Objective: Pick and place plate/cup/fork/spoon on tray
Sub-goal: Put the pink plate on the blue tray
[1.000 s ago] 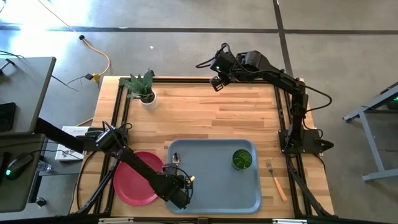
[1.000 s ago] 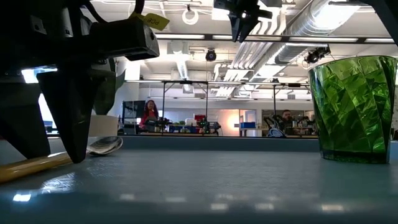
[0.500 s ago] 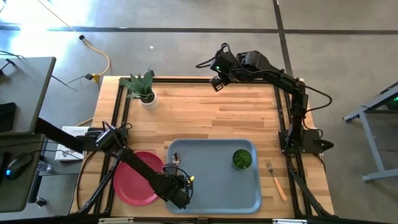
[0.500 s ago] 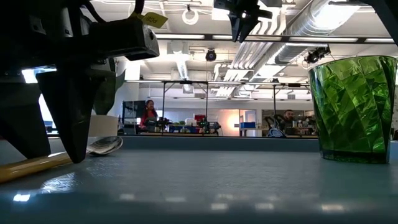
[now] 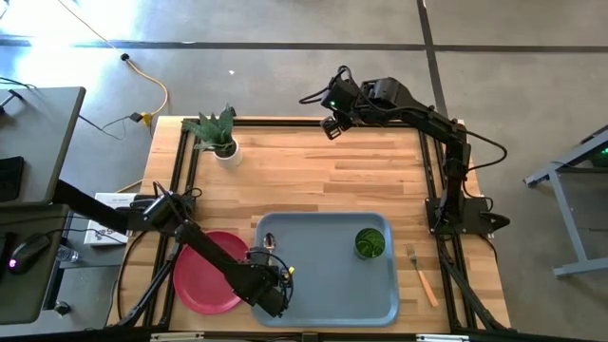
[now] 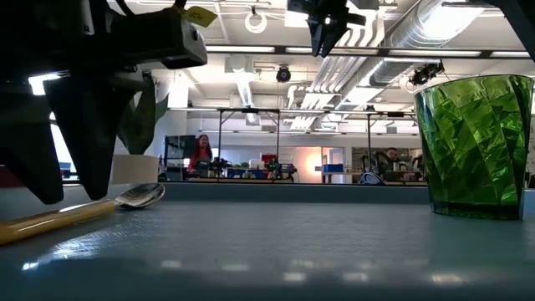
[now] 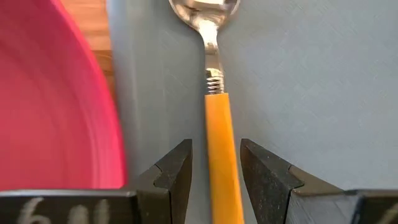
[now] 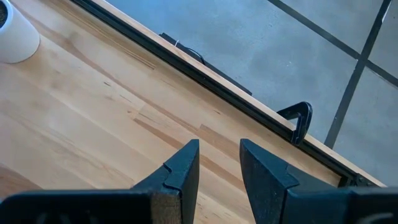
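My left gripper (image 7: pixel 215 171) sits low left on the tray (image 5: pixel 328 285), fingers released astride the spoon (image 7: pixel 214 93) handle, already laid flat there. Right gripper (image 5: pixel 332 126) waits upper centre, fingers apart, empty.

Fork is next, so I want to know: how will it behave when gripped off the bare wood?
The fork lies flat on the wooden table beside the tray, so little clearance underneath. Its thin orange handle may slip or pivot. Likely stiff and light.

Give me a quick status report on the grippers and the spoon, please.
Left gripper open, straddling spoon handle on tray. Right gripper open, idle over far table edge. Nothing in the way.
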You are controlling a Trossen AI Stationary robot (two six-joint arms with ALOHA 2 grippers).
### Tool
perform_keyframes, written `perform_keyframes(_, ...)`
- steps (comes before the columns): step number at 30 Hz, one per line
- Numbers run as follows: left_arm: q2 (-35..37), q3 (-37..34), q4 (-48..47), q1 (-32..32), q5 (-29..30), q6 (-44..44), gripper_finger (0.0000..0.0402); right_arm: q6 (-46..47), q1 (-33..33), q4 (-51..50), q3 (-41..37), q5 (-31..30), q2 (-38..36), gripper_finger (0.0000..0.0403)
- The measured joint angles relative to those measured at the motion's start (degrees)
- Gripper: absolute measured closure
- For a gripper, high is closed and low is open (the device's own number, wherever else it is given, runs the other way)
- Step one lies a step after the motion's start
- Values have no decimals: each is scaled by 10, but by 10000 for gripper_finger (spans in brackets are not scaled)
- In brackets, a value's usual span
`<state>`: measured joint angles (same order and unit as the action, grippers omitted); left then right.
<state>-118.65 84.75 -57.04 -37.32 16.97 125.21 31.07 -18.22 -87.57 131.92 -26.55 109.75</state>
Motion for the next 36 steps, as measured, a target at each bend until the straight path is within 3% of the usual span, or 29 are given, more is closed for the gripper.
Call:
perform_keyframes(18, 55, 0, -33, 15, 18, -57, 275, -7, 0, -1, 0, 0, 0, 295)
perform_keyframes(36, 235, 1, -217, 79, 68, -285, 275, -139, -7, -7, 0, 6, 0, 295)
